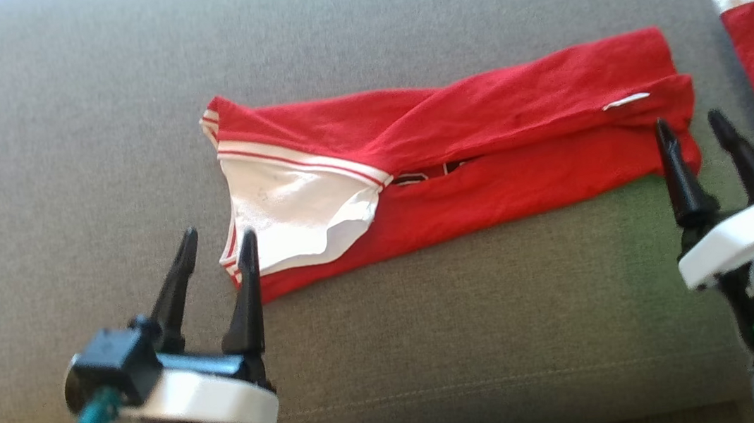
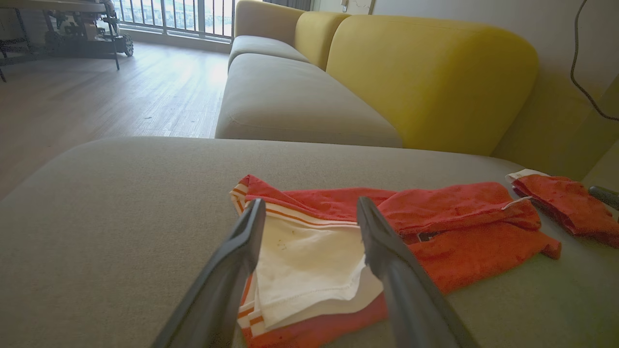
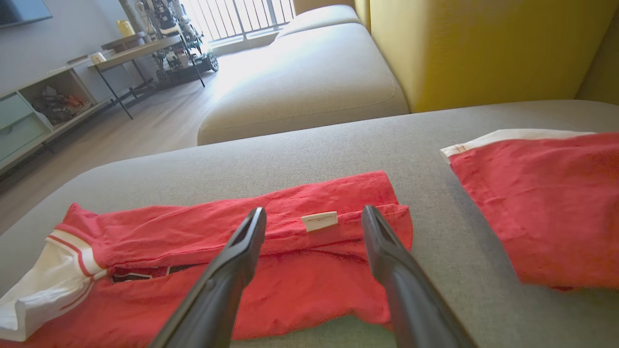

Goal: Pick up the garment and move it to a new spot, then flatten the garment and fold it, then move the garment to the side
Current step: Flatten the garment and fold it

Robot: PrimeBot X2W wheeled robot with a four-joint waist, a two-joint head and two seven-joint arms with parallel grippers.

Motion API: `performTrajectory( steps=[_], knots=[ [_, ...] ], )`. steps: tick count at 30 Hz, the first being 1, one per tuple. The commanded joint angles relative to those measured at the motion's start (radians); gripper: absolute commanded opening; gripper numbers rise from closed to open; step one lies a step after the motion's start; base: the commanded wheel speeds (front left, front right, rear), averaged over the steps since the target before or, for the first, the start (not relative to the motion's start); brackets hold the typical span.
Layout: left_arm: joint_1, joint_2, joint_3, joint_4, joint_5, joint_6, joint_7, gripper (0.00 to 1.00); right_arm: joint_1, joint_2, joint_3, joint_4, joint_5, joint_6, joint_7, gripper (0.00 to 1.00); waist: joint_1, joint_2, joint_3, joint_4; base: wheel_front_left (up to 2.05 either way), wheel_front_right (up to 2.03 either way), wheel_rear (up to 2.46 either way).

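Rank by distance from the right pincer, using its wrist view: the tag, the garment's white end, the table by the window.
1. Tag, just past the right pincer tips, middle.
2. White end, far left of the garment.
3. Table, across the room, upper left.

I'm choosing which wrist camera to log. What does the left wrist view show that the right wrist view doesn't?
Left wrist view: left gripper open by the white end of the red garment; a black cable on the wall. Right wrist view: right gripper open by the garment's white tag; a shelf unit. Both: that garment, a second red garment, grey cushion, yellow backrest.
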Motion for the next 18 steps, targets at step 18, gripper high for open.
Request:
performTrajectory(
  steps=[18],
  knots=[
    [0.106,-0.149,0.127,-0.009,0.249,-0.087,-0.005,1.0,-0.205,0.009,-0.119,0.425,-0.098,0.0,-0.022,1.0,0.0001,0.0,-0.074,0.027,0.0,0.0,0.0]
  ],
)
